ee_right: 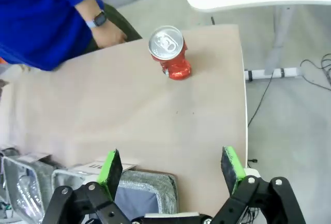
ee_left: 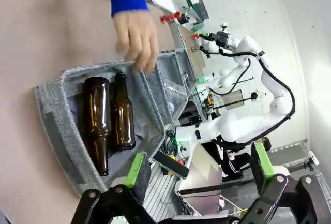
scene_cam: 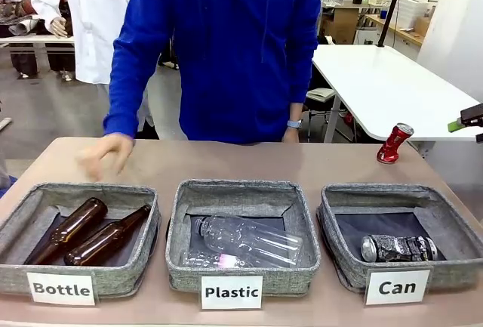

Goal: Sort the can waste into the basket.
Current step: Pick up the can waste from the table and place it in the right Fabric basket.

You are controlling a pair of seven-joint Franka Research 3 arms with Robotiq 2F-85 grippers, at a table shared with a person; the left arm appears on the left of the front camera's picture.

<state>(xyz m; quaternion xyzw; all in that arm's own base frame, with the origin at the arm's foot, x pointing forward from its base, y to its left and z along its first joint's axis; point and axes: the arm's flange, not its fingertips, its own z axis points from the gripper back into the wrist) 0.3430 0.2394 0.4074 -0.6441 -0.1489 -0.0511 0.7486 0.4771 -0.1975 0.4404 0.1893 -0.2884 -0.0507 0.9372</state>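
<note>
The robot's left hand hangs spread wide, facing the Bottle bin. Further right, the black can lies on its side inside the Can basket. The dented red can stands on the desk behind it, ahead of the right hand, fingers spread apart

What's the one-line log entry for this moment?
black can in basket | red can standing on table | left gripper open | right gripper open
</note>
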